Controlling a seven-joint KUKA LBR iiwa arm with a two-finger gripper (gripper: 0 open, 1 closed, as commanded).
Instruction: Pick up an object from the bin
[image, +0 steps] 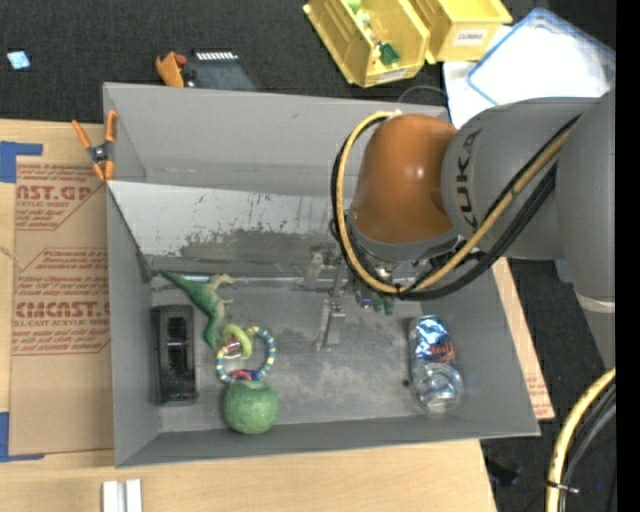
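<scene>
Orange wrist cover (405, 180) tops gripper (330, 325) over bare bin floor (300, 375), we can't tell open/shut; crushed bottle (434, 365) sits view-right, long axis front-back

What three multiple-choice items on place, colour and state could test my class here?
1. The black box lies by the bin's: A left wall; B right wall; C centre.
2. The round ball is: A red; B green; C blue.
3. The plastic bottle: A stands upright; B lies crumpled, apart from the gripper; C hangs over the rim.
Key: 1 A, it sits beside the left wall; 2 B, its skin is green; 3 B, it lies squashed on the floor.
</scene>
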